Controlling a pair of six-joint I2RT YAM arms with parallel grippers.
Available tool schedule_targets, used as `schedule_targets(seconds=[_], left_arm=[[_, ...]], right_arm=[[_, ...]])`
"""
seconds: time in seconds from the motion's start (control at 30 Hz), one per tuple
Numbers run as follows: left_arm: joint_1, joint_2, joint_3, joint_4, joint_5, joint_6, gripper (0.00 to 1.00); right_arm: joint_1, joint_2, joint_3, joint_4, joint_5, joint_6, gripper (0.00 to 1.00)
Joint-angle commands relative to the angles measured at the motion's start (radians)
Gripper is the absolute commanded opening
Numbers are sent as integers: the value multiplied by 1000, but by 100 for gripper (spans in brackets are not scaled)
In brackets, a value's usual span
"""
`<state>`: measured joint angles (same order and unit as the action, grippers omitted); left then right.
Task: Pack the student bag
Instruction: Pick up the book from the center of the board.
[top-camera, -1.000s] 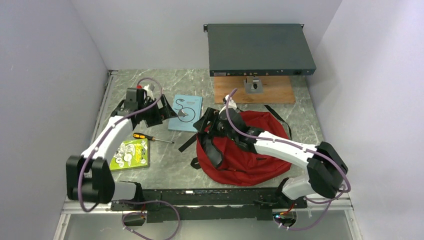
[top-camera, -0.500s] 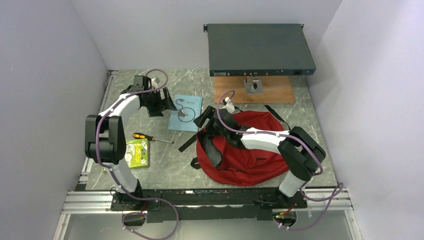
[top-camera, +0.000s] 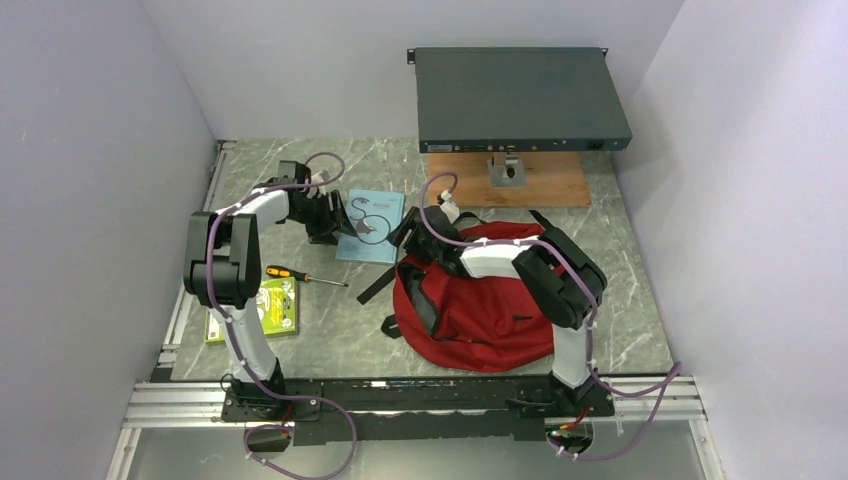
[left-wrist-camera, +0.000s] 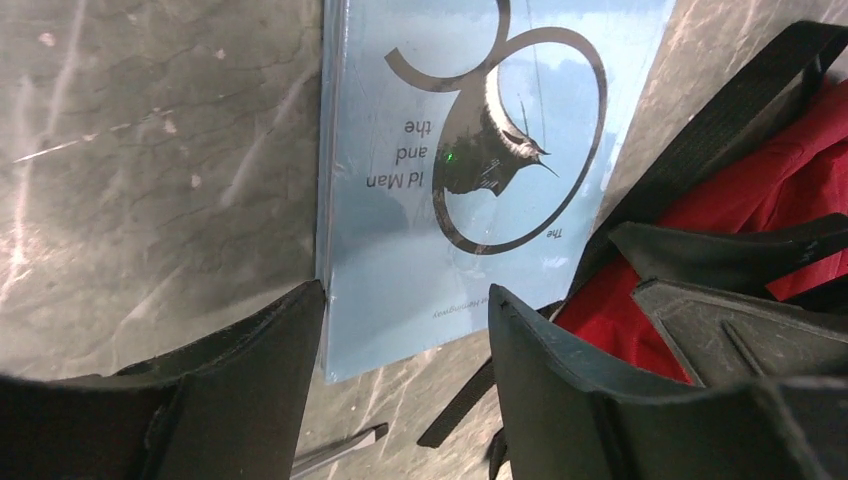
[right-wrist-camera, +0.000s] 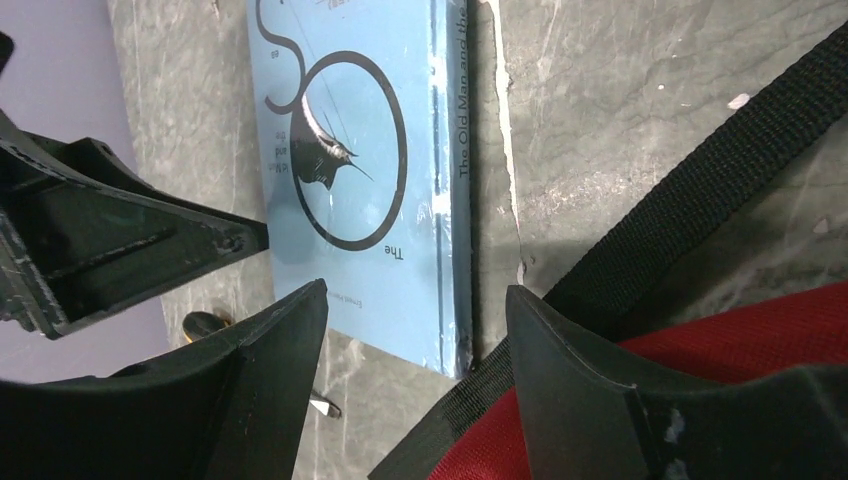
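While both arms crowd over the pale blue book (top-camera: 372, 225), the student bag (top-camera: 490, 305) lies slumped on the bench (top-camera: 330, 345) just to the book's right, with one black strap (top-camera: 372, 283) trailing out past the book's near corner. Whether its mouth is unzipped I cannot tell from above.

The left gripper (left-wrist-camera: 405, 300) hangs low over the book's left edge, jaws apart and holding nothing, the book's near corner showing in the gap. The right gripper (right-wrist-camera: 418, 295) sits over the spine side, jaws likewise released and empty, with the red fabric and a strap (right-wrist-camera: 700, 190) right beside its outer jaw.

Several things could spoil this. The book lies flat on the bench, so a jaw that comes down on the cover instead of under an edge would likely push it along, perhaps toward the screwdriver (top-camera: 300, 275). The strap lies just beside the book's corner; a pinch there may catch webbing along with the pages, and lifting would then drag the bag. With two grippers working the same small book from opposite sides, they also stand close enough to knock each other.
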<state>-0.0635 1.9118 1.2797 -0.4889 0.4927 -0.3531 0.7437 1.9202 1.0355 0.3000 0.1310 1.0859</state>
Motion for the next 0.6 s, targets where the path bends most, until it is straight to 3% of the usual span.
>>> schedule_targets(seconds=[0.0,0.27,0.57], left_arm=[[-7,55,40,9,76,11,65],[-7,102,38,7,95,-6,64],[-8,130,36,10,126,-15,57]], right_arm=[[10,24,53,-53,27,62,68],[19,97,65,-25,-13,82,68],[19,95,63,165,-178,41,61]])
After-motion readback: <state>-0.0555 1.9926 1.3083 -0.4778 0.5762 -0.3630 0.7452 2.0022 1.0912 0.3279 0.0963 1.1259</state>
